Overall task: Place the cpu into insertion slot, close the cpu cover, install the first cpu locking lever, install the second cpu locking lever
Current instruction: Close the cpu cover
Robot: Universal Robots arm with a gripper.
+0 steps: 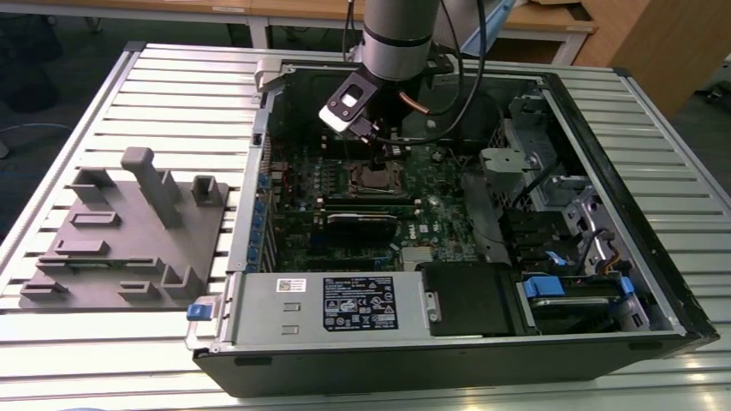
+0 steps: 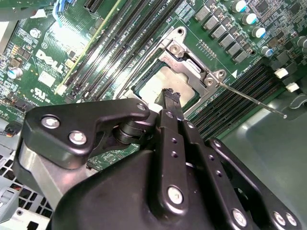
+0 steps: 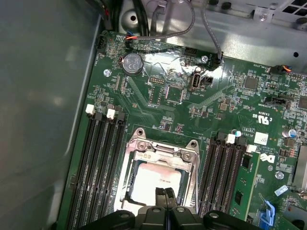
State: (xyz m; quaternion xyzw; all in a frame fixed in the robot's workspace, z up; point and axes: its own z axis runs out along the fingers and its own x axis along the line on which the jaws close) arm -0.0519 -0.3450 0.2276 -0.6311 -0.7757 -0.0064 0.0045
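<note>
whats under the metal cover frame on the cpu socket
Through the cover's cut-out shows the cpu's pale metal top. The cpu's edges are hidden under the frame, whatever lies beneath the cpu is covered by it, and the gripper blocks one side of it.

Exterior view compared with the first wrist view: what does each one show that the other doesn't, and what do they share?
The exterior view adds the whole open computer case on a slatted table, a grey moulded tray at that view's left, the labelled power supply and the arm. The first wrist view adds the cpu with its pale top framed by the cpu cover, a coin battery and white memory-slot latches. Shared: the green motherboard, the insertion slot, and the claw, shut, at the cpu.
</note>
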